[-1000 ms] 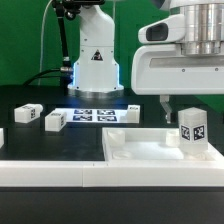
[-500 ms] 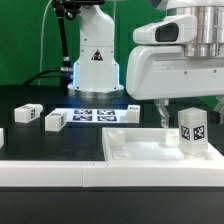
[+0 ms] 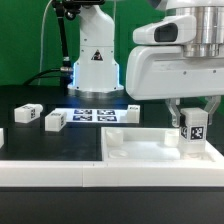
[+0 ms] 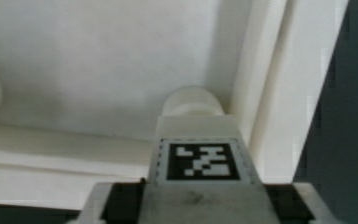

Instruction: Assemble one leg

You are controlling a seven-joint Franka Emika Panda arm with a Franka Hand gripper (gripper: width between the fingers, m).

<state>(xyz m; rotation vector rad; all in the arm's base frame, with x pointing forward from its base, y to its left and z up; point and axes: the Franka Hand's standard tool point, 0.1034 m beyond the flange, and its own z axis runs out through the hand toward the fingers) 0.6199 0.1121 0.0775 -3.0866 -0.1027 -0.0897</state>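
The leg, a small white upright block with a black-and-white tag, stands in the right part of the wide white tray-like piece. My gripper is around the leg's upper part, one finger on each side. In the wrist view the leg fills the space between my fingers, with its tag facing the camera. Its lower end sits against a rounded boss near the tray's raised rim. The jaws are shut on the leg.
Two more white tagged legs lie on the black table at the exterior view's left. The marker board lies in front of the robot base. A long white rail runs along the front.
The gripper has closed on the leg and moved slightly to the exterior view's left; the leg still sits inside the tray-like piece.
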